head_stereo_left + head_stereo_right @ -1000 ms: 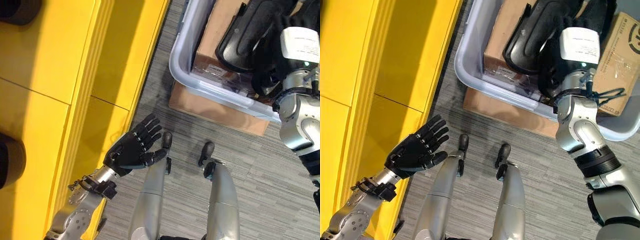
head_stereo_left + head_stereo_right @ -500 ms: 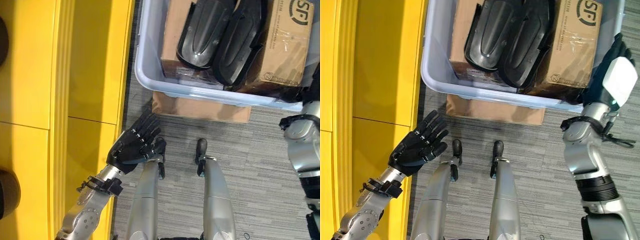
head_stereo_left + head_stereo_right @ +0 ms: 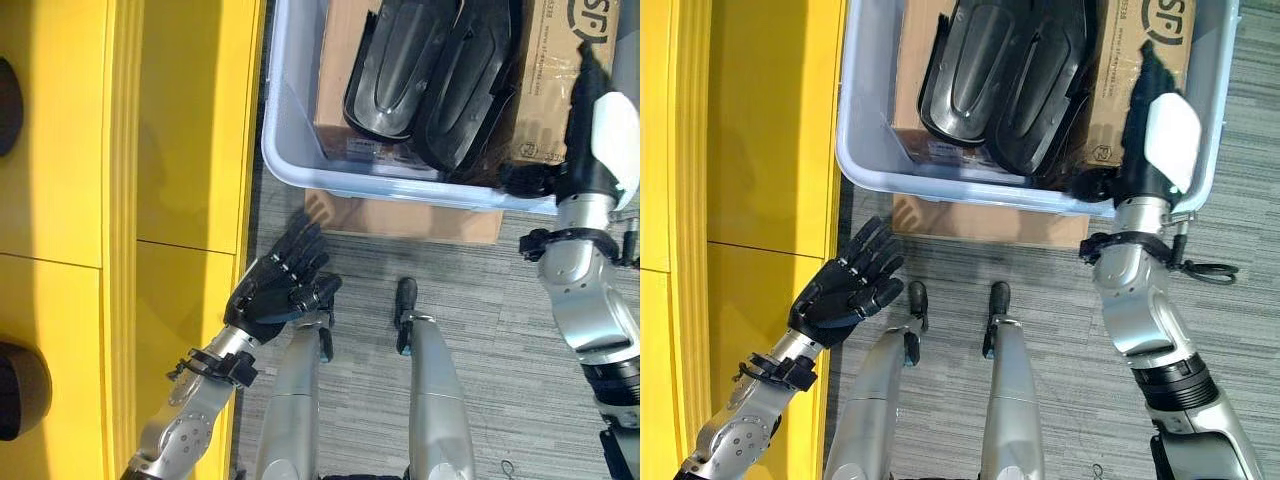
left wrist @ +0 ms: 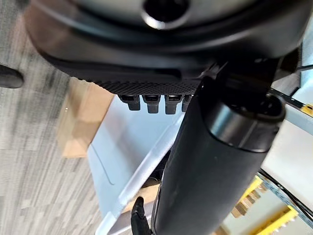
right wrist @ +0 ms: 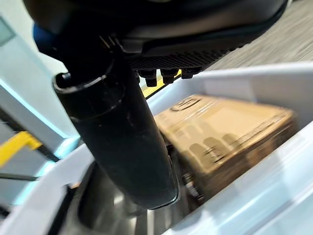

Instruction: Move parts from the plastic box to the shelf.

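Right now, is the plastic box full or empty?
Not empty. The plastic box holds two black parts lying on cardboard boxes.

Grey carpet point(image 3: 520, 400) with a fine striped weave covers the floor. Along its left edge stands yellow furniture point(image 3: 190, 120) with flat panels, thin dark seams and a ridged vertical strip point(image 3: 122, 200). Light falls in a bright band across the yellow panels, leaving softer shade beside it.

Black parts point(image 3: 430, 70) lie in a pale translucent plastic box point(image 3: 290, 150), beside the yellow shelf point(image 3: 120, 200).
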Controlling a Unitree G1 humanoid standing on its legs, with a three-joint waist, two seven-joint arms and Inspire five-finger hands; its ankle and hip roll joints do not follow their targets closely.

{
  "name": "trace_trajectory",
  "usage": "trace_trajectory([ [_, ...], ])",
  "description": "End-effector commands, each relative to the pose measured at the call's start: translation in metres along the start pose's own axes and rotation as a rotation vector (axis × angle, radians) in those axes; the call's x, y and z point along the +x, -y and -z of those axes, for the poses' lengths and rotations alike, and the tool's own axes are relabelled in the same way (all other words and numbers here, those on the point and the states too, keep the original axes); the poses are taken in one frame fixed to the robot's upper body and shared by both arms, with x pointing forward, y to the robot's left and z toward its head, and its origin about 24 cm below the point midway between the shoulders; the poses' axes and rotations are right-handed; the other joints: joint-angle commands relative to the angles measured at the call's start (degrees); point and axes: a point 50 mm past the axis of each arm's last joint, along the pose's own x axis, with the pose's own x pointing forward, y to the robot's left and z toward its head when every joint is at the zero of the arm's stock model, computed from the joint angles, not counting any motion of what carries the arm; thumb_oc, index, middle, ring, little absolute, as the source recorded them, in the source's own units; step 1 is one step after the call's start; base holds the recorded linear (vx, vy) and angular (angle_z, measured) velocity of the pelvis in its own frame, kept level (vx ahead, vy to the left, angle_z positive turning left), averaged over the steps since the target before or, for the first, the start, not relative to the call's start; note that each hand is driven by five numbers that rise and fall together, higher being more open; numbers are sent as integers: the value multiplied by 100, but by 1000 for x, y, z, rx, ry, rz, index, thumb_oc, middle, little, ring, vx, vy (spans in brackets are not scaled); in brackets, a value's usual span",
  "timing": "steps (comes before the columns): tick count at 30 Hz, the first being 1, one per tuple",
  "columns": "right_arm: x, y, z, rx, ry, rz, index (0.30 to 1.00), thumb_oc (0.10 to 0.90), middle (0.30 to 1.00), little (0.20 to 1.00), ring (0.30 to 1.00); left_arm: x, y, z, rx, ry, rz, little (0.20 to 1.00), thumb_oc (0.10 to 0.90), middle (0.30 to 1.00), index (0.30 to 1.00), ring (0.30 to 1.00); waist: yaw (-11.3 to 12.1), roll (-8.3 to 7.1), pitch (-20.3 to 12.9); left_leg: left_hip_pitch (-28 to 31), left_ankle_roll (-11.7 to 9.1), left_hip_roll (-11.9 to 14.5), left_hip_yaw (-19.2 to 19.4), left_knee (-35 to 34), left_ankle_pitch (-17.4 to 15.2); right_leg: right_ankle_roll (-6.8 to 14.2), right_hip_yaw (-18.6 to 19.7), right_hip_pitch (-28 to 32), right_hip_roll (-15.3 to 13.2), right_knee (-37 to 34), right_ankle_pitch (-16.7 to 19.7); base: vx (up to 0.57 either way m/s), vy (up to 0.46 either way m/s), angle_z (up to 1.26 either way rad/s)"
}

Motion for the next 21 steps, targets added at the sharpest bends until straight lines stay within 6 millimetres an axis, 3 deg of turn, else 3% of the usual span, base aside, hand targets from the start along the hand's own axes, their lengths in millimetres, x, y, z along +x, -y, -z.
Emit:
trace_trajectory([
  [1, 9, 50, -71, 56, 390, 240, 1000, 900, 1000, 1000, 1000, 4, 31, -15, -7, 146, 131, 1000, 900, 1000, 1000, 1000, -132, 246, -84, 637, -309, 677, -456, -319, -458, 119, 355, 377, 66, -599, -95, -37, 41, -3],
  [12, 0, 18, -92, 211, 483, 113, 1000, 900, 1000, 1000, 1000, 8, 32, -14, -4, 154, 151, 1000, 900, 1000, 1000, 1000, -22, 360, -84, 771, -281, 555, -512, -539, -372, 206, 354, 509, -41, -884, 69, -32, 39, 0],
  [21, 6, 6, -97, 308, 460, 115, 1000, 900, 1000, 1000, 1000, 13, 32, -12, -6, 161, 149, 1000, 900, 1000, 1000, 1000, 73, 451, -84, 764, -254, 447, -571, -663, -277, 256, 333, 550, -144, -1043, 169, -24, 39, 1],
])
